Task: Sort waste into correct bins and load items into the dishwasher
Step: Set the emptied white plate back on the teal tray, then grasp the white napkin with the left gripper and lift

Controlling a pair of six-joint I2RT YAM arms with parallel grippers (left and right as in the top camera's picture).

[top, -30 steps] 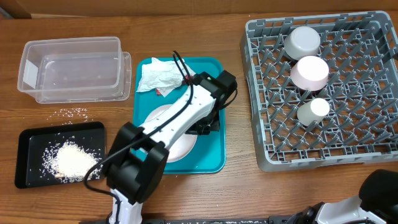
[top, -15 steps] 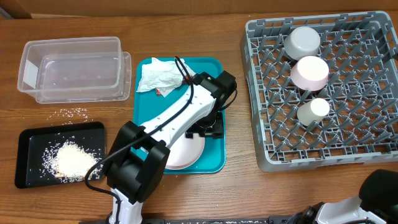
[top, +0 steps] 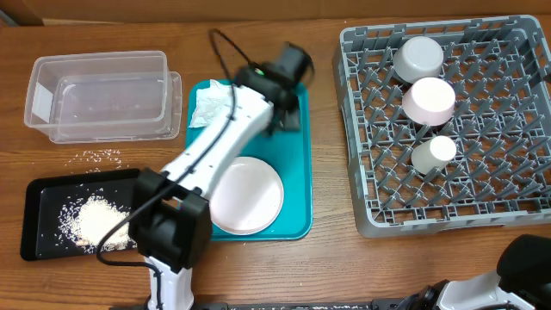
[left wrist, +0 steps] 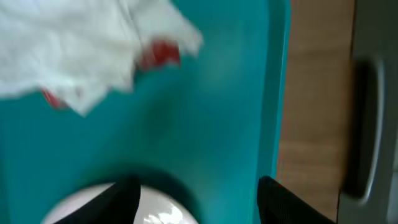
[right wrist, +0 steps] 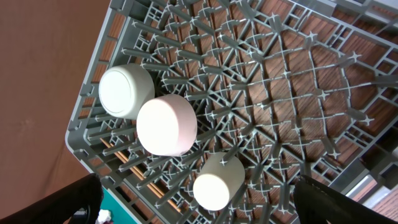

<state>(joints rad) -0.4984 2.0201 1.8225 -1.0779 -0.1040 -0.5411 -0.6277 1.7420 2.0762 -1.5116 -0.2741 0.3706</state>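
A white plate (top: 246,195) lies flat on the near half of the teal tray (top: 297,172). A crumpled white paper with red print (top: 211,104) rests at the tray's far left corner. My left gripper (top: 287,116) hovers over the far right part of the tray, between plate and paper, open and holding nothing. In the left wrist view the paper (left wrist: 93,50) is at the top left, the plate's rim (left wrist: 93,208) shows by the left finger, and the gripper (left wrist: 199,205) is above bare tray (left wrist: 230,112). My right gripper (right wrist: 202,205) stands wide open above the grey dish rack (right wrist: 298,93).
The dish rack (top: 516,215) at the right holds two upturned bowls (top: 428,100) and a cup (top: 433,153). A clear plastic container (top: 99,95) stands at the far left. A black tray (top: 39,215) near the front left holds rice, and loose grains (top: 103,155) lie beside it.
My left gripper opened and let go of the plate, which now lies flat on the tray. The left arm then swung away toward the tray's far end.
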